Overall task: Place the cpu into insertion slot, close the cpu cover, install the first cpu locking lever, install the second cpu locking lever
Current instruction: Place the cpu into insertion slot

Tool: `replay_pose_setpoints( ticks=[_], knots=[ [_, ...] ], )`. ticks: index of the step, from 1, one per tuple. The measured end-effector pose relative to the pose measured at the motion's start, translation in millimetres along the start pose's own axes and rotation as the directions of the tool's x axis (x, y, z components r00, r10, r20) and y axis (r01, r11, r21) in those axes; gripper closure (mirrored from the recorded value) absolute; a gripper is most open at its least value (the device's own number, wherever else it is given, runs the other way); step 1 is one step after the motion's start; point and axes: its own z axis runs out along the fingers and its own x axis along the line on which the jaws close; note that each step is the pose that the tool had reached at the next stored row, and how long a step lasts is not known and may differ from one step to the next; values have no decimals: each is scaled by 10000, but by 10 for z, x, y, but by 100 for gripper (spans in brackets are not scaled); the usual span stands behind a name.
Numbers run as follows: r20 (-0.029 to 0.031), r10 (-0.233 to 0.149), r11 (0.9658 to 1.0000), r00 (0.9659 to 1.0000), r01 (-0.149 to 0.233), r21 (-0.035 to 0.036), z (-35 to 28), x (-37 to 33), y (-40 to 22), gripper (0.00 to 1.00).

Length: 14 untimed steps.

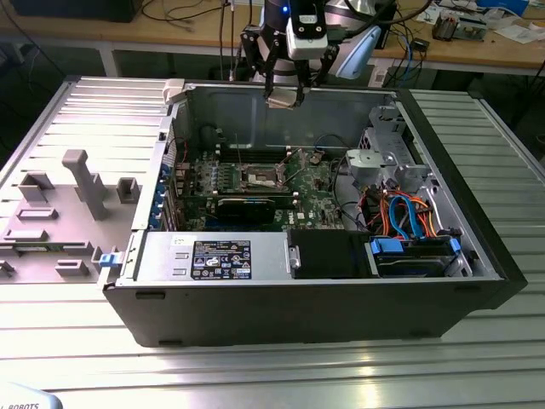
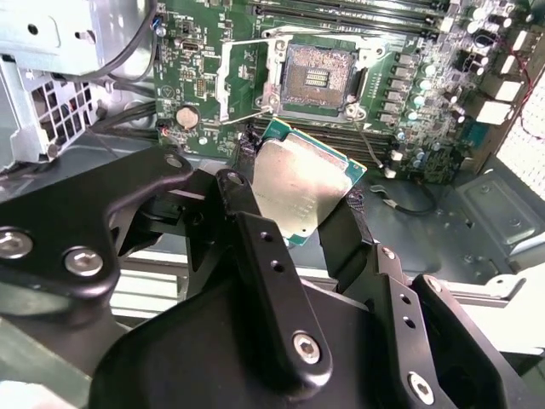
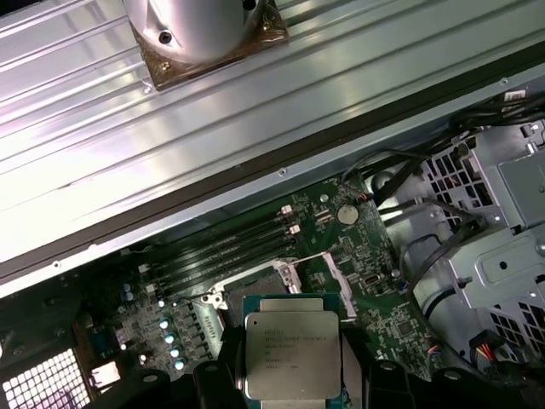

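While the cpu is clamped by its edges in the pincer, it hangs above the green motherboard, near the bare insertion slot but apart from it; the open computer case lies on the ribbed metal bench.

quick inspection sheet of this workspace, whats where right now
surface: ribbed metal table carrying an open computer case
job's things: cpu held above the motherboard, clear of the empty insertion slot; cpu cover swung open
clutter: grey fixture tray at the exterior view's left of the case
grippers: gripper shut on the cpu
cables: blue and orange cables inside the case
surroundings: workbench behind, strewn with wires
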Motion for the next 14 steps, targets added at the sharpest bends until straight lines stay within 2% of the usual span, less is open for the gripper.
replay_pose_setpoints(
  ticks=[3,14],
  knots=[
    [29,327,9995,9995,-327,-8,2,0,0,46],
    [78,877,9961,9961,-877,-22,4,0,0,46]
  ],
)
